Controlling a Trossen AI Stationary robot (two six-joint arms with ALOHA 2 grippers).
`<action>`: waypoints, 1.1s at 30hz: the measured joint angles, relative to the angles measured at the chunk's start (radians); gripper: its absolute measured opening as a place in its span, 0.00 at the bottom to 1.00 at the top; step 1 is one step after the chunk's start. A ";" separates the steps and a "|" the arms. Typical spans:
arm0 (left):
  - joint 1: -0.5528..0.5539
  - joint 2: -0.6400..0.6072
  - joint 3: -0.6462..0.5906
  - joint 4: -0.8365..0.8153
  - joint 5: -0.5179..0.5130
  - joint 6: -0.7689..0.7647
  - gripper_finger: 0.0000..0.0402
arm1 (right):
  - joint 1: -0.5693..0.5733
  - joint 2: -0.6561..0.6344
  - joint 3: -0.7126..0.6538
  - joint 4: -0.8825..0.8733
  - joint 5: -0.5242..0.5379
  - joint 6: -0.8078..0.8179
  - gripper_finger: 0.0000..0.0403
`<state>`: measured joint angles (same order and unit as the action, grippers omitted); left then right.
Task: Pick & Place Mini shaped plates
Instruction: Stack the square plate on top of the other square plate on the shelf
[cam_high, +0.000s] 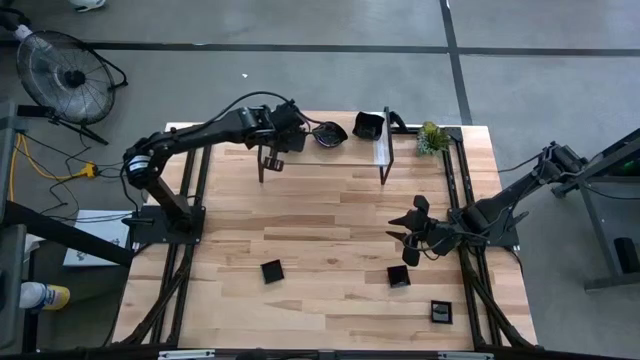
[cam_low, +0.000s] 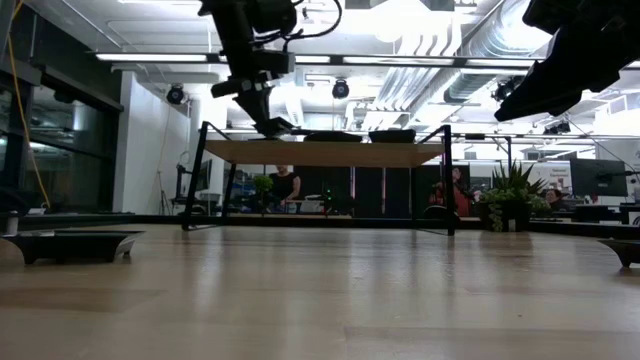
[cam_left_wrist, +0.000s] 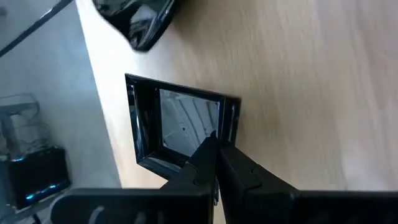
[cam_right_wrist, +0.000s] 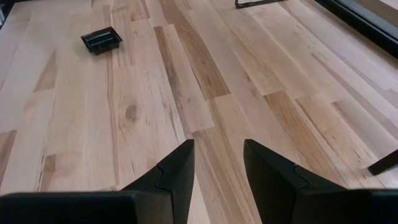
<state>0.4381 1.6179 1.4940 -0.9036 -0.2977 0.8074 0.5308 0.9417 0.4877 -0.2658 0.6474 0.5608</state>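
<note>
Left gripper (cam_left_wrist: 216, 163) pinches a glossy black square mini plate (cam_left_wrist: 177, 127) on the raised wooden shelf (cam_high: 330, 150).
Right gripper (cam_right_wrist: 217, 163) hovers open above the wooden table (cam_high: 320, 230), where three black plates lie.

The place was an open-plan robotics lab or office. Exposed ducts (cam_low: 440, 70) and strip lights (cam_low: 150, 57) ran overhead, people sat at distant desks, the floor (cam_high: 300, 70) was grey concrete, and a fan (cam_high: 62, 75) stood beside the framed wooden tabletop (cam_high: 320, 215).
</note>
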 joint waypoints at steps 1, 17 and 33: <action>0.000 0.004 0.000 0.002 0.000 0.000 0.00 | 0.000 0.000 0.000 0.000 0.000 -0.001 0.33; 0.000 0.003 0.000 -0.016 -0.002 -0.005 0.00 | 0.000 0.000 0.000 0.000 0.000 0.000 0.33; 0.000 0.004 0.000 -0.028 -0.008 -0.003 0.00 | 0.000 0.000 0.000 -0.001 0.000 0.007 0.33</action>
<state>0.4385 1.6215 1.4940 -0.9315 -0.3058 0.8040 0.5305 0.9417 0.4877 -0.2665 0.6472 0.5674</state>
